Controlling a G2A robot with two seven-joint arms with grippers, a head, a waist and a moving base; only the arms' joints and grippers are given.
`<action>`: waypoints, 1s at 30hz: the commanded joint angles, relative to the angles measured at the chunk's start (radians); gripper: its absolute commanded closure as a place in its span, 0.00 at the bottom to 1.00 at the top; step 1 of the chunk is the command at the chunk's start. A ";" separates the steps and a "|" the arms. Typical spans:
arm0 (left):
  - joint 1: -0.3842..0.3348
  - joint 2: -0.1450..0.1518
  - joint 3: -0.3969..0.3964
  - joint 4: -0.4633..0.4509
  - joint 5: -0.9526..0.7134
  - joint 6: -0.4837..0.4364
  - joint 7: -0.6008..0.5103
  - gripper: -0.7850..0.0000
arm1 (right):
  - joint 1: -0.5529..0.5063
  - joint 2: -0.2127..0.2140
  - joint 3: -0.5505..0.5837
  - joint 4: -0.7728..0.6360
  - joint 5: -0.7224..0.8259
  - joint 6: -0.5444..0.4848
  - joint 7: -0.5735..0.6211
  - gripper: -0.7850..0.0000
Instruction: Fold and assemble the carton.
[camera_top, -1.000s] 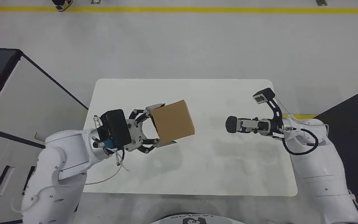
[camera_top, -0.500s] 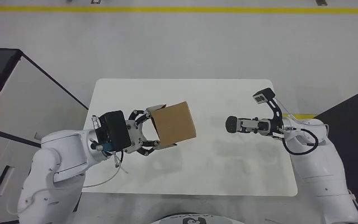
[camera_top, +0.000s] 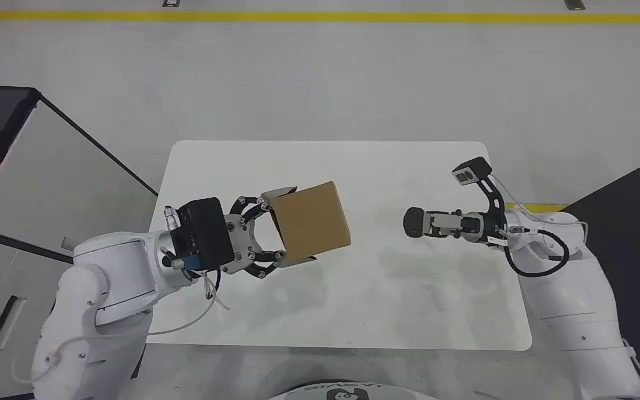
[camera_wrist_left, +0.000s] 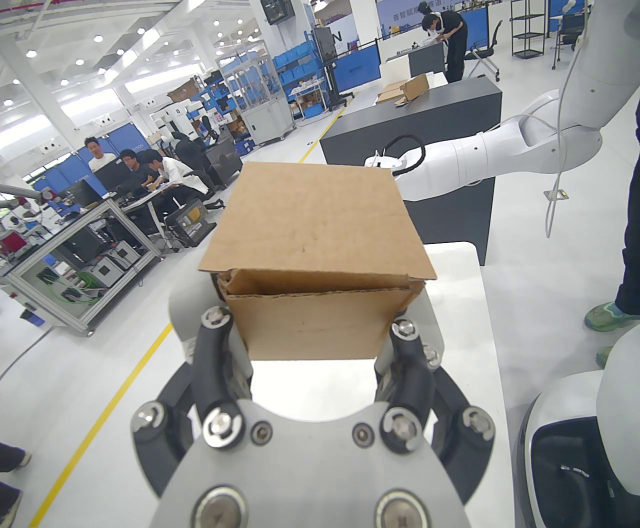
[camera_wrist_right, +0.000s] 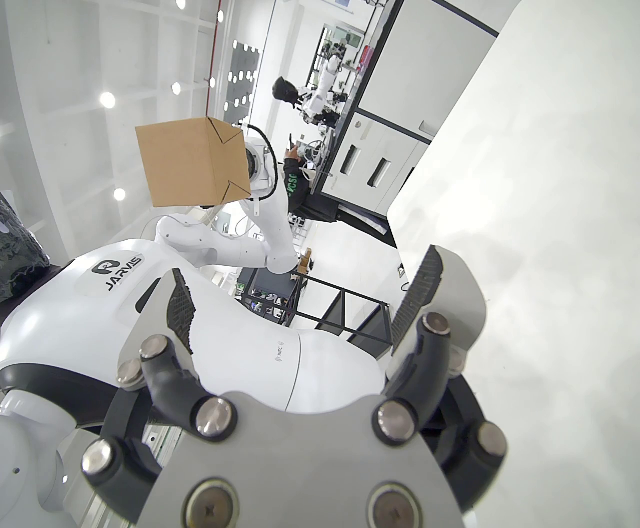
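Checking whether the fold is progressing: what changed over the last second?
The left gripper, shut on the carton, stayed nearly in place and is now moving slowly, carrying the carton with it. Nothing was let go or newly grasped. The right gripper stayed open and apart from the carton, over the table.

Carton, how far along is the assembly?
Done: the carton is squared up into a box, and its far end looks folded shut. In hand: the left pincer grips its near end. Left: that end's flap juts out unfolded, and the open right pincer sits apart from the carton.
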 joint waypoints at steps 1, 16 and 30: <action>-0.001 0.000 0.003 -0.007 -0.007 0.010 0.006 1.00 | 0.000 0.000 0.000 0.000 0.000 0.000 0.000 0.00; -0.146 0.037 -0.091 -0.026 -0.287 -0.009 -0.169 1.00 | 0.000 0.000 0.000 0.000 0.000 0.000 0.000 0.00; -0.149 0.038 -0.066 -0.029 -0.314 0.017 -0.133 1.00 | 0.000 0.000 0.000 0.000 0.000 0.000 0.000 0.00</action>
